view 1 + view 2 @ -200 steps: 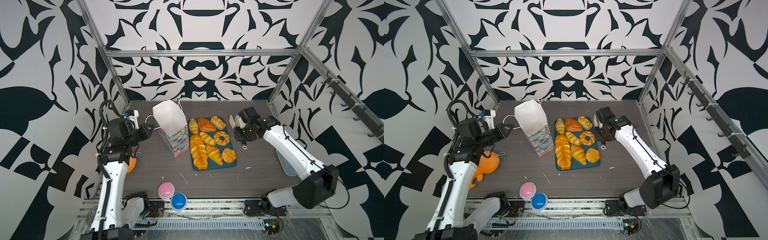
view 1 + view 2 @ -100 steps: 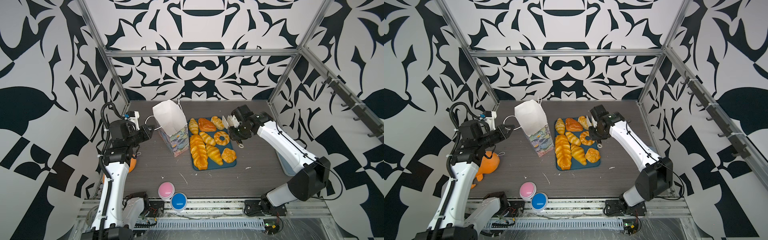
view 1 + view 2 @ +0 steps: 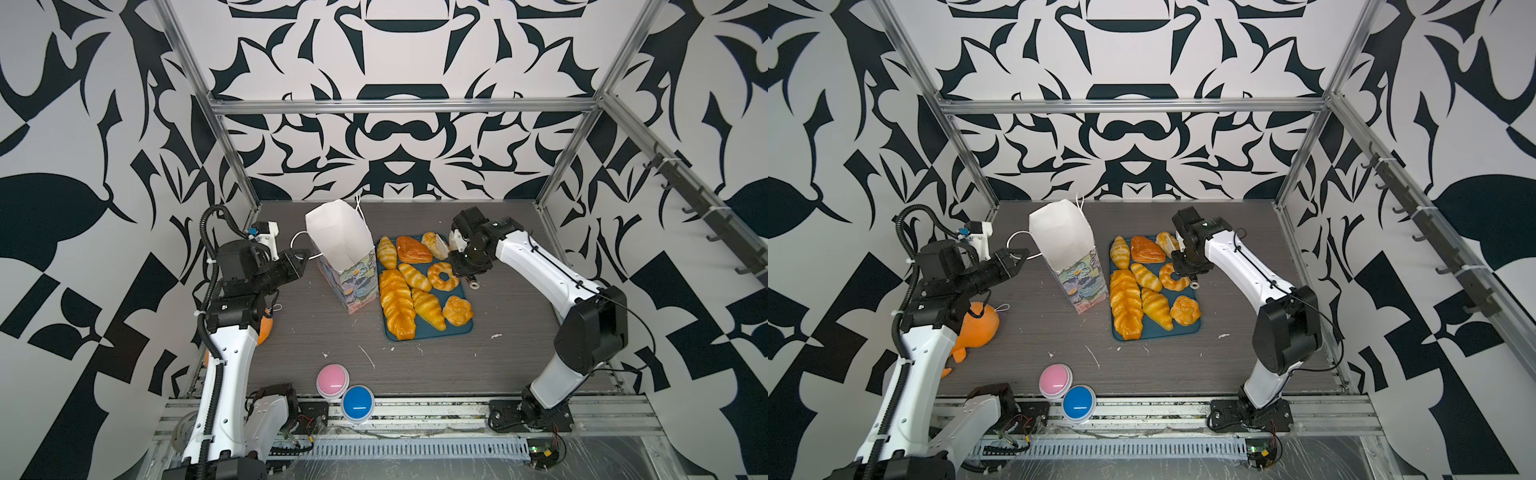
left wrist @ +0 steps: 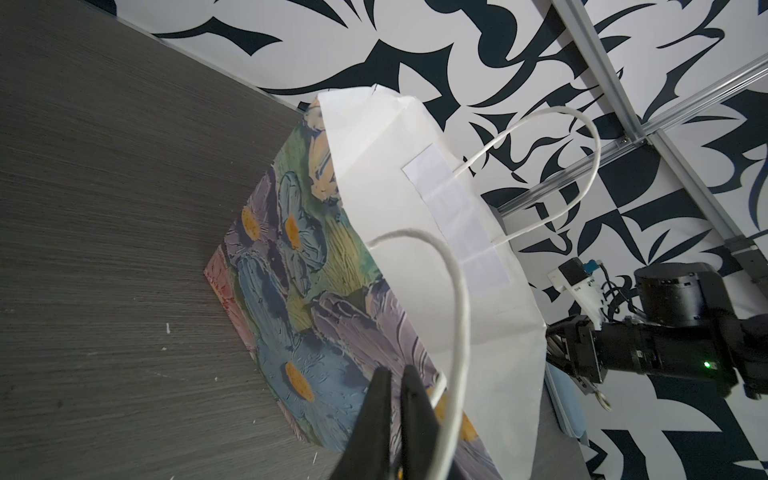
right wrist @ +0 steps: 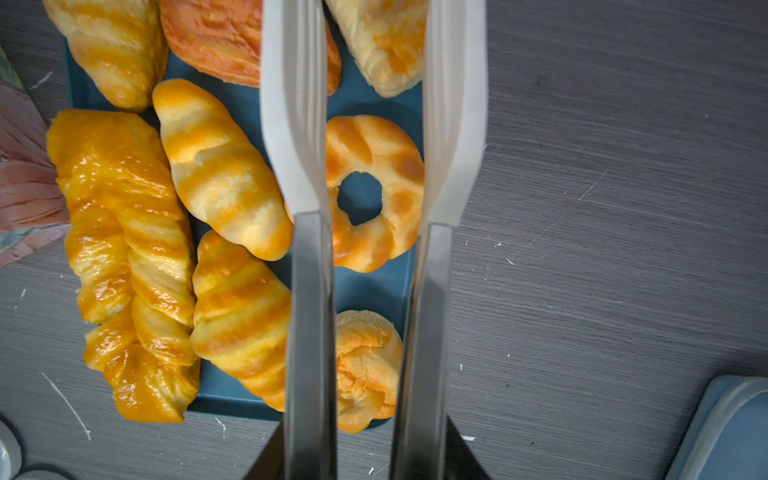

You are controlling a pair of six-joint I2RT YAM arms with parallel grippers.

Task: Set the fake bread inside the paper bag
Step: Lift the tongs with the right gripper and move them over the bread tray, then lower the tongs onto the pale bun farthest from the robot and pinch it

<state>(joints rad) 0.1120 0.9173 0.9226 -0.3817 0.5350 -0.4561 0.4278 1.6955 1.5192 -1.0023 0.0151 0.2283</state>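
Note:
Several glossy pieces of fake bread lie on a blue tray [image 3: 465,330]: a long braided loaf [image 3: 397,305], striped croissants [image 3: 428,309], a ring doughnut [image 3: 444,276], a knotted roll [image 3: 457,311] and a flat darker pastry [image 3: 413,249]. The paper bag [image 3: 340,241] stands open just left of the tray, leaning a little. My right gripper [image 5: 374,25] holds white-tipped metal tongs open over the tray, their arms on either side of the ring doughnut [image 5: 374,191]. My left gripper [image 4: 395,374] is shut at the bag's near side, with the cord handle [image 4: 459,291] lying along one finger.
An orange plush toy [image 3: 980,322] lies beside the left arm. A pink button [image 3: 332,380] and a blue button [image 3: 357,403] sit at the table's front edge. A grey-blue lid-like object [image 5: 731,428] lies right of the tray. Patterned walls close in three sides.
My right arm has swung left from beside the tray to over it, above the doughnut, and its jaws have parted a little. The left arm and the bag have stayed put.

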